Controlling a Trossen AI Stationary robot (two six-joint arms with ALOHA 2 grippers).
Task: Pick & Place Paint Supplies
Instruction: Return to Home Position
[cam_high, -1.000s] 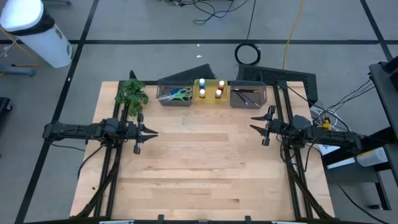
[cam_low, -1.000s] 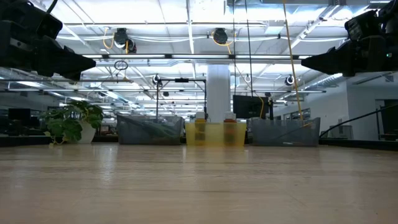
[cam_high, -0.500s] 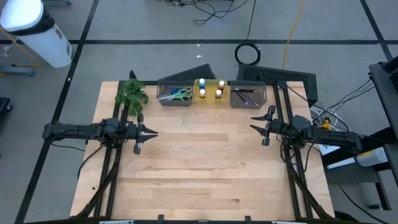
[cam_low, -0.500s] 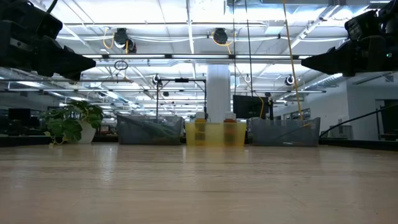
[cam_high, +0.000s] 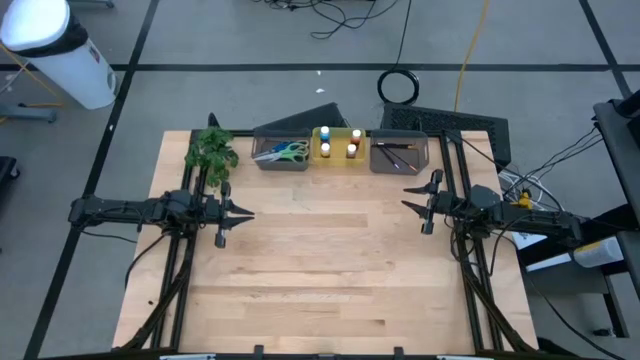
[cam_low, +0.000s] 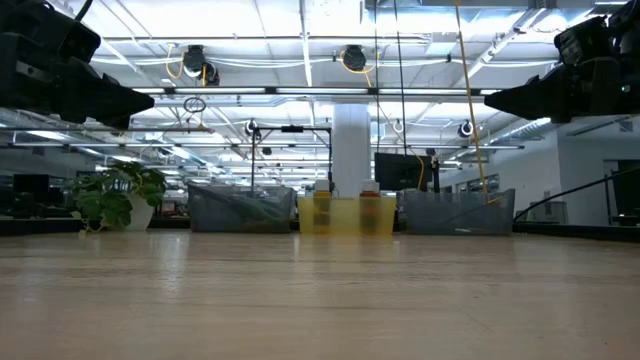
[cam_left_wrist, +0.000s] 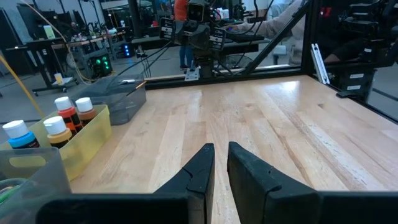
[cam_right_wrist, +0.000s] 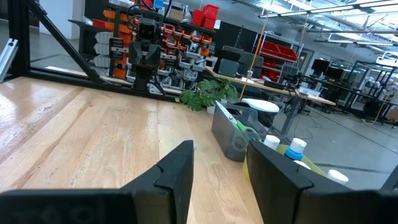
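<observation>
Everything the job concerned sat in the row of bins along the far edge of the worktop (cam_high: 320, 270). The scissors (cam_high: 288, 152) lay in the left grey bin (cam_high: 281, 167), the paint bottles (cam_high: 325, 150) stood upright in the yellow bin (cam_high: 339, 161), and the thin dark brushes (cam_high: 395, 150) lay in the right grey bin (cam_high: 400, 169). A leafy plant (cam_high: 212, 150) stood just left of the row.

The bottles looked light and rigid, probably with smooth sides, so a hold across the body just under the white cap would seem safest. The brushes were probably very light, stiff and prone to rolling (best pinched mid-shaft). The scissors were rigid and awkward in shape, and likely easiest to take at the handles.

The left gripper (cam_high: 243, 213) hung over the worktop's left side, well apart from the bins. Its fingers (cam_left_wrist: 202, 163) were almost together with only a narrow slit between them, and gripped nothing. The right gripper (cam_high: 408, 204) hung over the right side, near the brush bin but clear of it. Its fingers (cam_right_wrist: 180, 163) were parted by a clear gap and were also empty.

Against the pictures from half a second and a second earlier, nothing differed: both arms, the bins and their contents stood in the same places.
</observation>
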